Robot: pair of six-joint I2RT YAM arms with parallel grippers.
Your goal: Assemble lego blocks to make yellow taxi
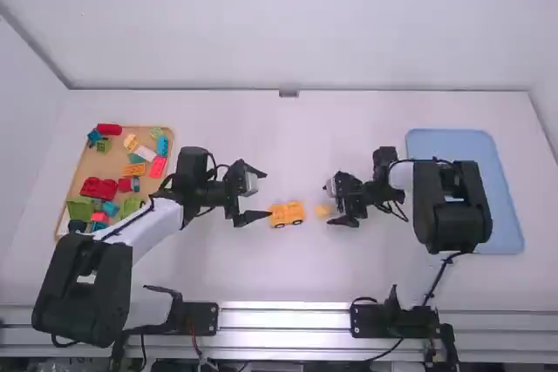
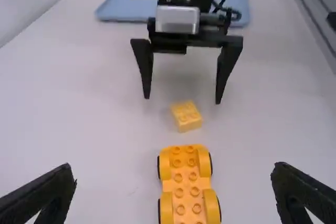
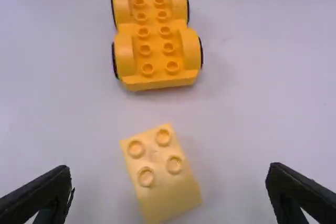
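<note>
pale block [image 3: 161,179] lies between wheeled base [image 3: 155,38] and open right hand [image 1: 330,205].

Found one orange-yellow wheeled base [image 3: 155,35] upright on its wheels on the white table [image 3: 252,108], with rows of bare studs on top. Logged one paler yellow block [image 3: 157,167] near it, unattached, four studs up, one end sloped, turned askew to the base.

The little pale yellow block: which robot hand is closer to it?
Right. The right gripper is close by the block, its open jaws towards it. The left gripper is farther off, at the wheeled base's other end.
</note>
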